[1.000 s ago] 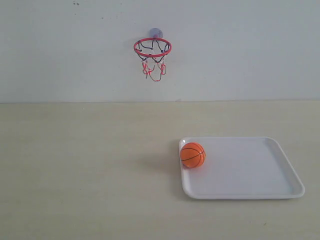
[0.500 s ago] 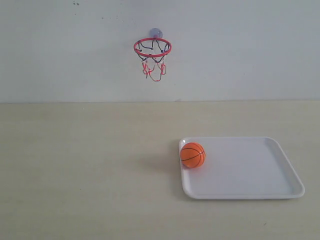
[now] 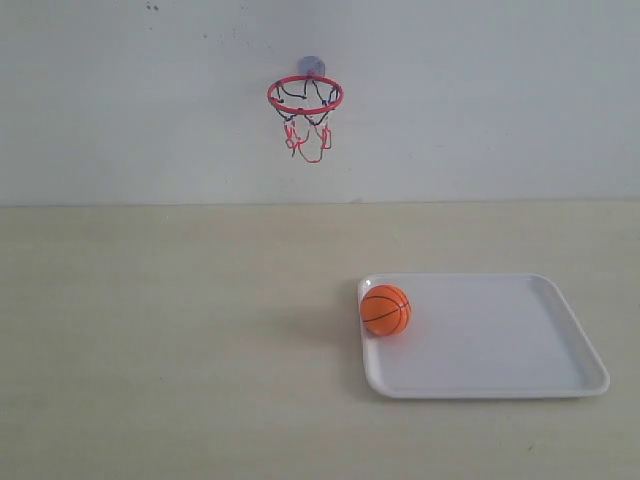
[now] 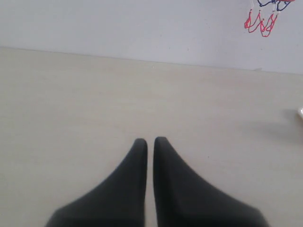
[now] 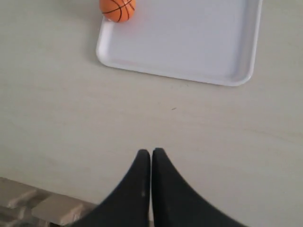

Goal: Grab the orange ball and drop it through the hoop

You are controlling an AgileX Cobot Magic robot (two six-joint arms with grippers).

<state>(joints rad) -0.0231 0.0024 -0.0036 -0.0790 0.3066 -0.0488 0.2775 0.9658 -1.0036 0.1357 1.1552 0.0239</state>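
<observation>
The orange ball (image 3: 385,310) rests in the far-left corner of a white tray (image 3: 500,350) on the table; the right wrist view also catches the orange ball (image 5: 117,9) on the tray (image 5: 189,47). High on the back wall hangs the hoop (image 3: 305,96), red-rimmed with a dangling net. Only the net's lower loops (image 4: 260,21) show in the left wrist view. Neither arm appears in the exterior view. My left gripper (image 4: 150,141) is shut and empty above bare table. The right gripper (image 5: 151,152) is shut too, well short of the tray, holding nothing.
The table's light wooden top (image 3: 180,330) runs back to a pale wall (image 3: 500,100). At one corner of the right wrist view a tiled floor (image 5: 28,205) shows past the table's edge.
</observation>
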